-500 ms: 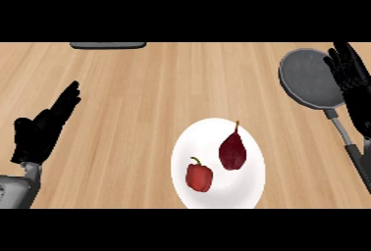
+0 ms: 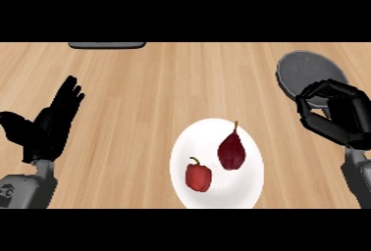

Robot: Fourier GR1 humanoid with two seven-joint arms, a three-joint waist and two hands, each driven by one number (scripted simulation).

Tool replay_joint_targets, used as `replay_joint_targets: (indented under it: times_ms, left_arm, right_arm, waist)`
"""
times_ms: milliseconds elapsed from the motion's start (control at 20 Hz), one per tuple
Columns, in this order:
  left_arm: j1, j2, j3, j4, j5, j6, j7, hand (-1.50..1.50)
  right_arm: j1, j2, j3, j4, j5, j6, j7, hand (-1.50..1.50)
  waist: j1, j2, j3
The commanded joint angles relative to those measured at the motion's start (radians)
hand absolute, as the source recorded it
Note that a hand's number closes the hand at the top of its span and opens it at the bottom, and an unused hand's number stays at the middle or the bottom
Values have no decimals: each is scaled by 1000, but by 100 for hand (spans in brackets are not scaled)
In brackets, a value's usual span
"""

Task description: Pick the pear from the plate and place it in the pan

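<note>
A dark red pear (image 2: 232, 150) with a thin stem lies on the right half of the white plate (image 2: 250, 182), beside a small red pepper (image 2: 198, 177). The grey pan (image 2: 305, 68) sits at the far right of the counter. My right hand (image 2: 339, 115) hovers over the pan's near edge and handle, to the right of the plate, with its fingers curled and nothing in them. My left hand (image 2: 51, 122) rests open at the left edge, fingers up.
A dark flat object (image 2: 107, 45) lies at the counter's far edge, left of centre. Bare wooden counter (image 2: 159, 98) spreads between the plate, the pan and my left hand.
My right hand has come down and toward the plate, and its fingers have curled in. My left hand has turned slightly; the pear and the pepper have not moved.
</note>
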Motion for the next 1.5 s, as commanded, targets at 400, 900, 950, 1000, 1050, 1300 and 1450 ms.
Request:
replay_joint_targets:
  times_ms: [400,900,950,1000,1050,1300,1450]
  left_arm:
    - [-13,-67,28,7,18,10,13,0]
    - [3,-89,7,-22,-21,16,30,0]
    - [31,-93,9,-22,-12,-4,2,0]
    - [27,-46,42,-66,20,-40,38,0]
    - [22,-73,23,-63,0,-13,44,0]
    - [0,-72,50,-1,7,-32,15,0]
    - [32,-103,1,-60,-27,-7,27,0]
  right_arm:
    - [270,-200,-47,-132,251,28,-138,-150]
    - [35,-316,106,-257,441,143,258,-150]
    - [35,-313,138,-298,463,157,313,-150]
    - [-47,-303,145,-198,472,184,316,-150]
    - [-55,-302,166,-207,493,205,345,-150]
    - [-94,-317,299,-240,527,377,466,-150]
    - [-157,-286,351,-170,509,484,534,-150]
  waist:
    - [-2,2,-2]
    - [22,5,-3]
    - [19,3,-3]
    - [36,5,-2]
    - [27,4,-2]
    - [15,4,-3]
    - [26,4,-2]
